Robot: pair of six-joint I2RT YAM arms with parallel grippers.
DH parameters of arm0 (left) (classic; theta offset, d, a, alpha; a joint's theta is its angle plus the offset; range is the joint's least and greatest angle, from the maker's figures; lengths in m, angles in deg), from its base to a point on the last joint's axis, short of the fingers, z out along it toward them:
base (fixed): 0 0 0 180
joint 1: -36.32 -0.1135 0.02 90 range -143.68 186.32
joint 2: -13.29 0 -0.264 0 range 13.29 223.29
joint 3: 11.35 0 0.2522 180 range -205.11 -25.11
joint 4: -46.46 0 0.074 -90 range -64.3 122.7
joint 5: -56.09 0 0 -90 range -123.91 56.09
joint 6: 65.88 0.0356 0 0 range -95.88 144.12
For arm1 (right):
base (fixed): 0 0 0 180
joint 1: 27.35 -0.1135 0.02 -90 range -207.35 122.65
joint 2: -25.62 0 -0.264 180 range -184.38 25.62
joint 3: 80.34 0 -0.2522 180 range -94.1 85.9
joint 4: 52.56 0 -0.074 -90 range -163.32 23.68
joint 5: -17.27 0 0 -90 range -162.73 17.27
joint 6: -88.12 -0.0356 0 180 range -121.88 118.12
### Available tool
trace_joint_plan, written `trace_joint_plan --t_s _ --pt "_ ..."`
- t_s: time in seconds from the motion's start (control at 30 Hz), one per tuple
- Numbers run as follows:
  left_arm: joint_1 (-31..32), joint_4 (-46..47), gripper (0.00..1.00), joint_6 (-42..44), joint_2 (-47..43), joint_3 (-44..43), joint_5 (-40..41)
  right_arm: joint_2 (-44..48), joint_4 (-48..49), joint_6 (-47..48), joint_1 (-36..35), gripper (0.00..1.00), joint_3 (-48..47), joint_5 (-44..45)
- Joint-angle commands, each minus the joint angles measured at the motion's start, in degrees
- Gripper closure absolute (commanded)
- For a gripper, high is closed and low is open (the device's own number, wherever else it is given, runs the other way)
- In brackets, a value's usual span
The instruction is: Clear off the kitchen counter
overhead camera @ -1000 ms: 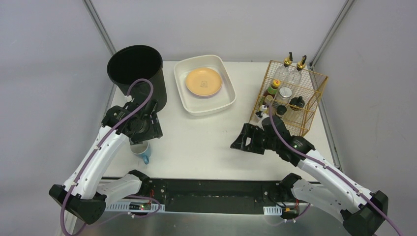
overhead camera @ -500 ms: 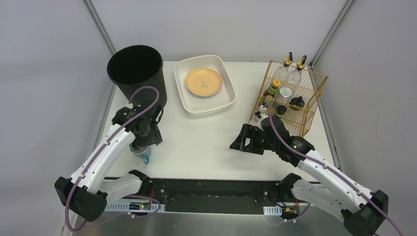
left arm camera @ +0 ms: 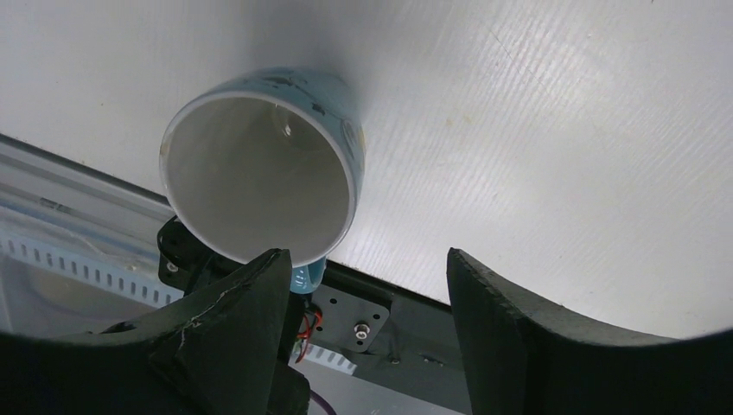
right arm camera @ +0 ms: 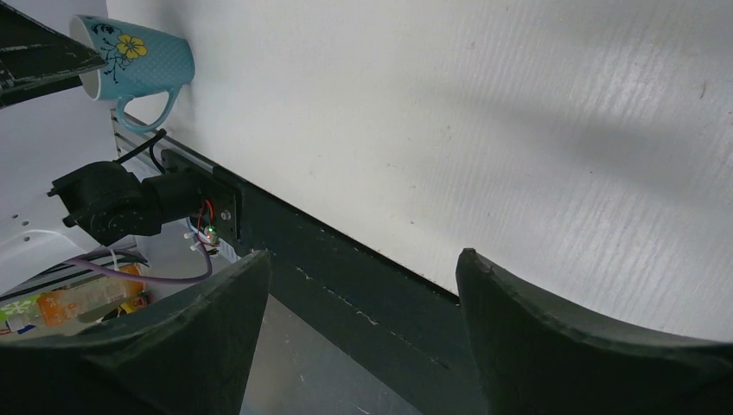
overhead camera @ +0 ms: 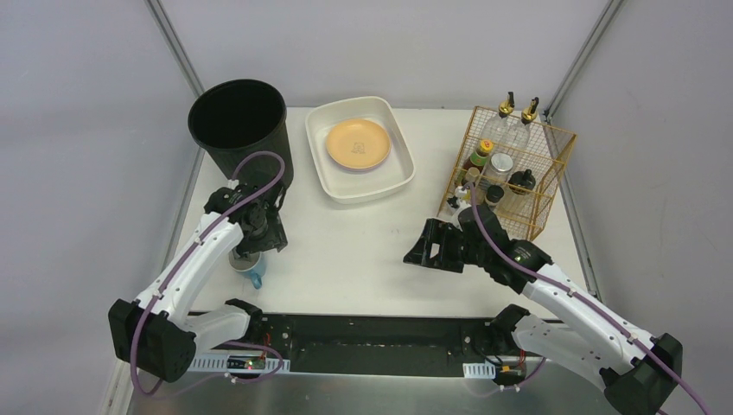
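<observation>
A blue mug (overhead camera: 251, 269) with a white inside stands upright near the front left edge of the white kitchen counter (overhead camera: 363, 233). My left gripper (overhead camera: 257, 241) hangs just above and behind it, open. In the left wrist view the mug (left arm camera: 259, 164) sits ahead of the left gripper (left arm camera: 367, 268), its rim by the left fingertip (left arm camera: 251, 294) and not between the fingers. My right gripper (overhead camera: 415, 252) hovers open over the counter's right half, holding nothing. The right wrist view shows the mug (right arm camera: 138, 56) far off, with a yellow flower on its side, beyond the right gripper (right arm camera: 363, 264).
A black bin (overhead camera: 238, 121) stands at the back left. A white basin (overhead camera: 333, 177) holds an orange plate (overhead camera: 357, 143). A gold wire rack (overhead camera: 527, 186) with several bottles stands at the back right. A black rail (overhead camera: 372, 341) runs along the front edge.
My left arm has swung in and its wrist has turned, bringing the gripper closer over the mug. The right arm has barely moved.
</observation>
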Motion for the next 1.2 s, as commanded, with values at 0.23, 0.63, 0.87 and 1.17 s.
trace_joint_plan --t_s 0.23,0.63,0.87,1.17 --pt "-3.1 6.8 0.36 7.1 4.0 1.9 -2.5 0.8 2.7 -1.2 -0.3 0.18 1.5 0.7" --pt "-4.3 10.1 0.56 7.6 6.7 4.8 -5.0 -1.1 3.8 -1.6 -0.3 0.18 1.6 0.2" --pt "-4.4 10.3 0.78 7.5 7.0 4.9 -6.1 -1.9 4.3 -1.7 -0.2 0.18 1.6 0.0" --pt "-4.4 10.7 1.0 7.6 7.5 4.5 -8.4 -1.6 4.3 -1.8 -0.2 0.18 1.8 0.1"
